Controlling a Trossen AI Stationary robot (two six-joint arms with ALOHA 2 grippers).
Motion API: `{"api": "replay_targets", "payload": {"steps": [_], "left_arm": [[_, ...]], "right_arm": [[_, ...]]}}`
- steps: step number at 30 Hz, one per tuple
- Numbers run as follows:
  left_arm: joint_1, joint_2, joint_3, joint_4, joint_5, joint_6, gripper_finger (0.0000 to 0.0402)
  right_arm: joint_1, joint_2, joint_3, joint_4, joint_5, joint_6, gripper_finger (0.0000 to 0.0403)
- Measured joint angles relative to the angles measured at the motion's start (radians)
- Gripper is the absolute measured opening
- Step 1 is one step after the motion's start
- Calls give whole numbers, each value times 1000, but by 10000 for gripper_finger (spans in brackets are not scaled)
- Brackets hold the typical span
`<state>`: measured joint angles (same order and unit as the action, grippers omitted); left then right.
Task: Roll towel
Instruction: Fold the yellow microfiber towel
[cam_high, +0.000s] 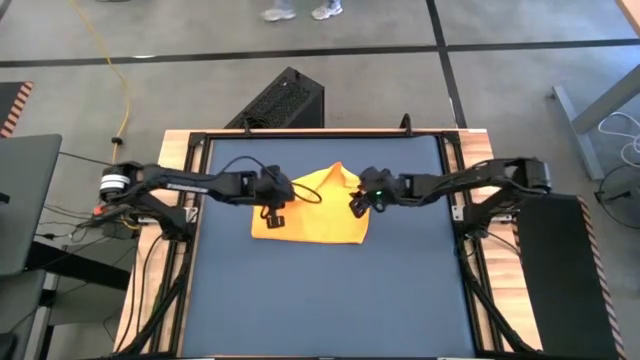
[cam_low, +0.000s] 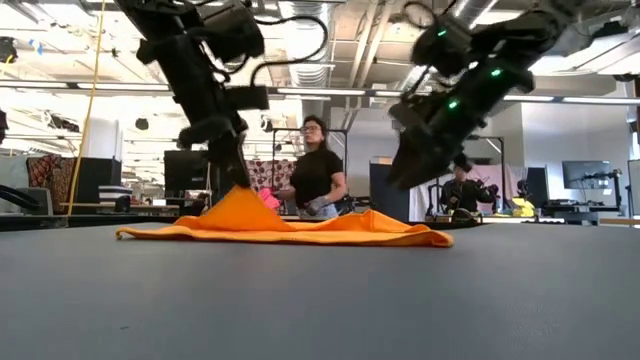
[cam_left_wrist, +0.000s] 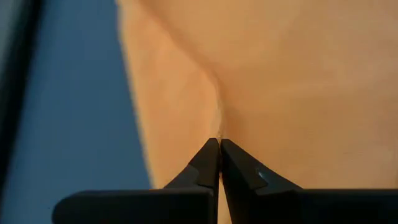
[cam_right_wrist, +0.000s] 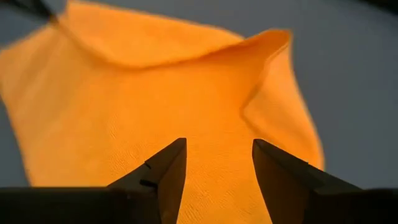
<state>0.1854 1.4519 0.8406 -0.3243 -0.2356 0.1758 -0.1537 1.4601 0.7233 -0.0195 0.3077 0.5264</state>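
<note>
Counting what lies before me, I find one towel (cam_high: 315, 215), yellow-orange and plain, spread on the far half of the dark blue tabletop (cam_high: 320, 300), between my two arms. It is not flat: one corner at the far edge stands folded up, and a ridge rises under my left side.

My left gripper (cam_left_wrist: 219, 144) is clenched on the towel, the two fingertips (cam_left_wrist: 208, 155) pressed together with a pinch of cloth caught between them, near the towel's left edge. From the low view that pinch forms a small peak in the fabric, lifted above the rest. My right gripper (cam_right_wrist: 216, 163) hangs just above the towel's right side, its fingers (cam_right_wrist: 168, 165) spread apart and holding nothing, cloth showing through the gap.

Two arms, two grippers, one cloth; nothing else lies on the blue surface. The table has wooden side rails (cam_high: 175, 150) and a black frame.

Beyond it the room is a wide workshop with ceiling lights and desks. One person in a dark top (cam_low: 316, 175) stands behind the table, and a second person (cam_low: 462, 185) shows farther right. From above, a yellow cable (cam_high: 118, 70) runs across the grey floor.
</note>
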Motion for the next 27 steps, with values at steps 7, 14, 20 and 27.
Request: {"api": "replay_targets", "payload": {"steps": [7,14,20,27], "left_arm": [[85,-152,0,-115,-15,46,0],[137,-205,-21,-127,-1,24,0],[146,-197,-28,-133,27,4,0],[146,-191,-27,-131,45,6,0]], "right_arm": [[17,158,149,-95,76,39,215],[9,265,247,-141,156,99,201],[-1,354,322,-153,201,112,194],[-12,434,396,-185,225,74,191]]}}
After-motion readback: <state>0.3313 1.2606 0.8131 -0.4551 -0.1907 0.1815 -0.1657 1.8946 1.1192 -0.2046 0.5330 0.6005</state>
